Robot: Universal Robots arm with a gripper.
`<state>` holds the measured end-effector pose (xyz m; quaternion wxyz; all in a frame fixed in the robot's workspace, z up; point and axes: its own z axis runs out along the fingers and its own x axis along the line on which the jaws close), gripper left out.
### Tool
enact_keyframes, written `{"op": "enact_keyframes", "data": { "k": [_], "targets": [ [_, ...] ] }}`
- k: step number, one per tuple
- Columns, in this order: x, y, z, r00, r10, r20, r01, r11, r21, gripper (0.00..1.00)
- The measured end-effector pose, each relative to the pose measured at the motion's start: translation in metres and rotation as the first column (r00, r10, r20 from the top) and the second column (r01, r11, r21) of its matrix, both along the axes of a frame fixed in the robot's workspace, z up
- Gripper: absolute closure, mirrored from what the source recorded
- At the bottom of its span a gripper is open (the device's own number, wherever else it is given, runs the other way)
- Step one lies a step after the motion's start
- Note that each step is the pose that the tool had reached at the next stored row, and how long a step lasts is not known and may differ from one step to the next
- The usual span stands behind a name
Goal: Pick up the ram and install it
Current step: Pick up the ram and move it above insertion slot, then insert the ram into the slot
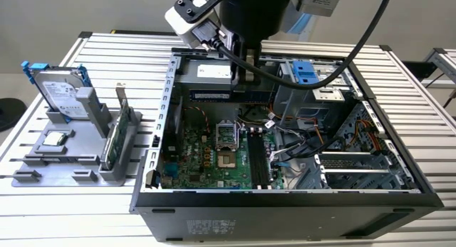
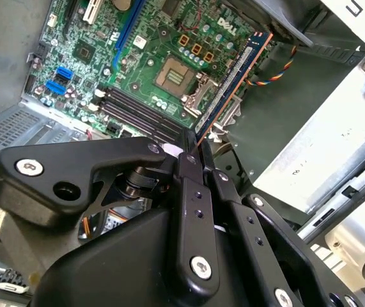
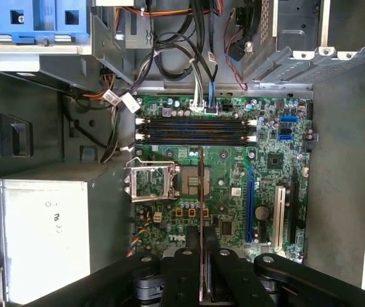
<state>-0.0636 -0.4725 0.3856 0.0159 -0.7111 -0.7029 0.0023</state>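
Exterior view: black gripper (image 1: 247, 80) clamped on long thin dark blue-green ram stick (image 1: 213, 95), held level above open black computer case (image 1: 285, 215).
Second wrist view: fingers (image 2: 188, 167) pinch ram stick (image 2: 233, 80); green motherboard (image 2: 156, 38) beneath.
First wrist view: ram stick (image 3: 200, 185) edge-on over motherboard (image 3: 233, 166), apart from black memory slots (image 3: 195, 131).

An open computer case (image 1: 285, 215) sits beside a hard drive (image 1: 61, 92) and, seemingly, a processor (image 1: 57, 140).

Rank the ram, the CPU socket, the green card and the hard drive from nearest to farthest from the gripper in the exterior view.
1. ram: clamped in the gripper, over the open case.
2. CPU socket: on the motherboard inside the case.
3. green card: on edge in the grey holder, toward the exterior view's left.
4. hard drive: same holder, beyond the card, farther left.
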Motion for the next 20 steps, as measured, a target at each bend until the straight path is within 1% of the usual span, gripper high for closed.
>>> {"op": "enact_keyframes", "data": {
  "k": [14, 20],
  "targets": [
    [0.0001, 0.0004, -0.0001, 1.0000, 0.000, 0.0000, 0.000, 1.0000, 0.0001, 1.00],
    [0.0052, 0.0026, 0.0000, 1.0000, 0.000, -0.0001, 0.000, 1.0000, -0.0001, 1.00]
  ]
}}
